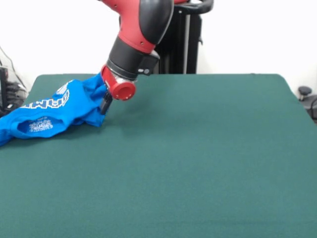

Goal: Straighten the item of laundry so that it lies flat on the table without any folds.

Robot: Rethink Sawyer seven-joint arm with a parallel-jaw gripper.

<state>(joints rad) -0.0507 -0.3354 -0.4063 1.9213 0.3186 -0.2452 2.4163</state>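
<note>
Blue T-shirt [54, 111] bunched at table [198, 163] edge; gripper [105, 105] grip unclear; dragging may slide it off.

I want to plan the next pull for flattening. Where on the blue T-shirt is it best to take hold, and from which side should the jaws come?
Probably the raised fold at the blue T-shirt's edge nearest the table's middle, where the gripper is now. The cloth stands bunched there, giving something to pinch from above. The shirt sits crumpled at one side of the table, partly over its edge, so a pull toward the open green area should spread it.
</note>
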